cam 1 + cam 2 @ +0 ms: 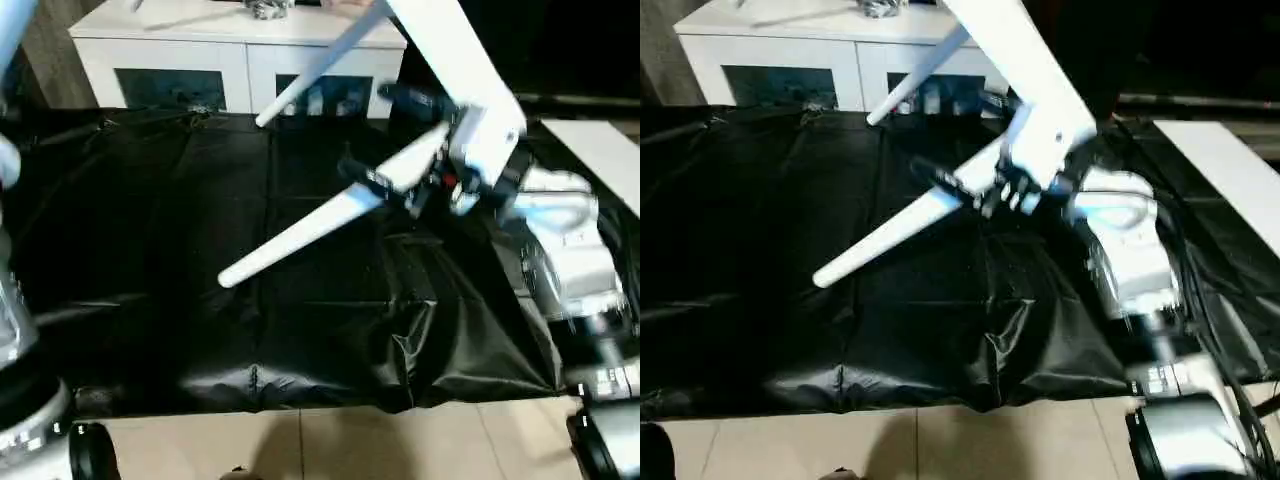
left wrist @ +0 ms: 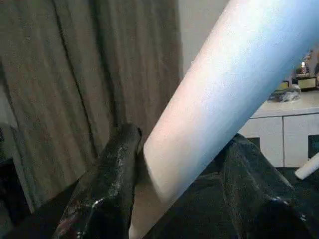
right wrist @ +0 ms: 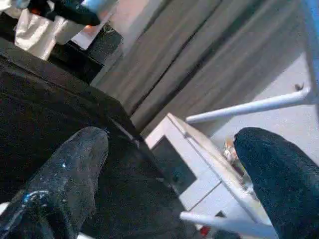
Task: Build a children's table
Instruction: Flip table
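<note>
The white tabletop (image 1: 455, 70) stands tilted up at the back right. Two white legs stick out of it: one (image 1: 320, 65) points toward the cabinet, the other (image 1: 300, 235) slants down over the black sheet. My right gripper (image 1: 363, 130) is open wide around the base of that lower leg at the tabletop's corner. In the right wrist view its fingers (image 3: 75, 169) are far apart, with nothing pressed between them. In the left wrist view my left gripper (image 2: 184, 137) is shut on another white leg (image 2: 229, 99), which lies slantwise between the two black fingers.
A black sheet (image 1: 150, 250) covers a table. A white cabinet (image 1: 240, 60) with dark glass doors stands behind it. A flat white board (image 1: 600, 150) lies at the right. Tan floor tiles (image 1: 350, 440) run along the front. A curtain (image 2: 75, 74) hangs at the left.
</note>
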`<state>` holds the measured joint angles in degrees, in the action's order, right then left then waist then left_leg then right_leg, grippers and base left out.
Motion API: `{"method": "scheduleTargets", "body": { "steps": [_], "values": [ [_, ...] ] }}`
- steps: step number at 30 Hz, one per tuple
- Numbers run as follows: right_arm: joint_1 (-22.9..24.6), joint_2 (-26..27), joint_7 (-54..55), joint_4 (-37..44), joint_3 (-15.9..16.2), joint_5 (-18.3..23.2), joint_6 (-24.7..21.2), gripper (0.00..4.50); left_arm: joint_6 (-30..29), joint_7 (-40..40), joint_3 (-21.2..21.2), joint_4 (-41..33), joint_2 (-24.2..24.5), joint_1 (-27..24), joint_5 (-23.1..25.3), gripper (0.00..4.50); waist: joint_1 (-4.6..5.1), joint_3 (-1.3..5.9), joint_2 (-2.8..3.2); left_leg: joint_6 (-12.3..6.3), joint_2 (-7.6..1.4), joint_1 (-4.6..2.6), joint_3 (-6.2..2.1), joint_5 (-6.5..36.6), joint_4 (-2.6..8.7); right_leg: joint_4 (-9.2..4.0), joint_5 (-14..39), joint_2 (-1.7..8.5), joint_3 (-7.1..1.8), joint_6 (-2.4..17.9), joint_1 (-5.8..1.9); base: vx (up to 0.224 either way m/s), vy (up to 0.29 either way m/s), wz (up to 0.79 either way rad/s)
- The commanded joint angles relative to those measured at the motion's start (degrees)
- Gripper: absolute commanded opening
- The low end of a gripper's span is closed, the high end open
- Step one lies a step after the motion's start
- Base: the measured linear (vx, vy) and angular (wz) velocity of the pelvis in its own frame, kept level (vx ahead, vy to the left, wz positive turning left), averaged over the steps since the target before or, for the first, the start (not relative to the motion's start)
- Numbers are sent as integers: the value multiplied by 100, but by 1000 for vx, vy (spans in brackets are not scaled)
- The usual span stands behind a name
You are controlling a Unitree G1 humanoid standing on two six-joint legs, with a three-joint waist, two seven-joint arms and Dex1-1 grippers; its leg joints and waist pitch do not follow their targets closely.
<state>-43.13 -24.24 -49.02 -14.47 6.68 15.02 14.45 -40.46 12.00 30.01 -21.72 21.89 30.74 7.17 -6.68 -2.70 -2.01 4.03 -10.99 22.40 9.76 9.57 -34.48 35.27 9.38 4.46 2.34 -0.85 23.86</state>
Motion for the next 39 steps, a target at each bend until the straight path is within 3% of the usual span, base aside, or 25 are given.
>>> {"method": "scheduleTargets", "body": {
  "steps": [1,3,7,12,15,16,19,20,24,27,30,32,33,35,36,39],
  "values": [
    [-97,-57,-113,-300,-130,-82,69,450,-242,-64,139,165,-226,-170,-278,217,7,342,-59,-145,-149,-135,-31,1741,411,-433,1900,251,-145,885,-163,0,0,0],
    [-222,-57,-168,-438,-130,-100,139,450,-245,-105,148,151,-295,-221,-303,216,9,341,-44,-87,-152,-138,-47,1882,425,-439,1958,253,-135,877,-162,0,0,0],
    [-622,-27,-374,-869,-96,-130,370,450,-161,-207,87,93,-447,-396,-363,210,32,338,-88,-30,-153,-130,-63,2107,435,-446,2066,259,-125,846,-165,0,0,0],
    [-1009,106,-594,-1372,2,-174,589,450,-94,-272,-44,17,-663,-616,-416,199,21,317,-132,59,-166,-188,-77,2536,442,-510,2392,253,-122,730,-85,0,0,0],
    [-1028,181,-698,-1454,60,-175,613,450,-49,-294,-111,-63,-739,-732,-435,192,24,343,-143,105,-176,-166,-94,2498,457,-482,2076,240,-116,769,-106,0,0,0],
    [-1026,195,-706,-1465,70,-183,620,450,-34,-289,-125,-76,-748,-748,-438,188,6,380,-177,88,-187,-154,-90,2269,447,-439,1655,242,-120,847,-128,0,0,0],
    [-1012,280,-737,-1550,120,-220,679,450,179,-213,-246,-111,-767,-851,-494,179,6,357,-158,71,-199,-123,-85,2143,455,-406,1353,234,-111,959,-131,0,0,0],
    [-1006,319,-758,-1599,129,-222,715,450,337,-156,-304,-110,-768,-898,-527,176,-17,363,-178,93,-204,-144,-82,2203,444,-407,1395,236,-104,950,-122,0,0,0],
    [-798,433,-763,-1521,168,-216,713,450,814,85,-536,-98,-777,-1116,-633,166,-80,375,-185,110,-217,-145,-78,2018,442,-374,1082,239,-108,951,-142,0,0,0],
    [-490,497,-659,-1178,147,-172,532,450,1053,306,-664,8,-726,-1286,-712,162,-159,394,-172,102,-220,-151,-57,1616,425,-314,518,228,-109,1017,-172,0,0,0],
    [-237,537,-566,-913,161,-147,421,450,1161,399,-733,93,-681,-1392,-739,161,-182,393,-183,101,-215,-141,-47,1482,430,-295,378,225,-108,1003,-196,0,0,0],
    [212,685,-304,-520,152,-43,156,450,1309,513,-810,247,-619,-1494,-739,160,-171,355,-169,178,-211,-146,-48,1777,469,-354,770,232,-120,914,-188,0,0,0],
    [212,685,-304,-520,152,-43,156,450,1309,513,-810,247,-619,-1494,-739,160,-171,355,-169,178,-211,-146,-48,1777,469,-354,770,232,-120,914,-188,0,0,0],
    [943,968,49,-61,189,150,-288,450,1484,596,-868,464,-573,-1606,-748,158,-153,335,-124,293,-216,-187,-65,2224,507,-409,1249,245,-134,767,-151,0,0,0],
    [1068,1006,105,-34,213,130,-322,450,1487,586,-862,501,-580,-1617,-749,158,-128,336,-145,312,-213,-181,-76,2290,518,-421,1320,243,-137,740,-159,0,0,0],
    [1532,1127,275,91,317,28,-422,450,1551,560,-876,649,-571,-1682,-765,156,-80,328,-102,433,-219,-177,-100,2640,540,-457,1579,252,-129,722,-145,0,0,0]
  ]
}}
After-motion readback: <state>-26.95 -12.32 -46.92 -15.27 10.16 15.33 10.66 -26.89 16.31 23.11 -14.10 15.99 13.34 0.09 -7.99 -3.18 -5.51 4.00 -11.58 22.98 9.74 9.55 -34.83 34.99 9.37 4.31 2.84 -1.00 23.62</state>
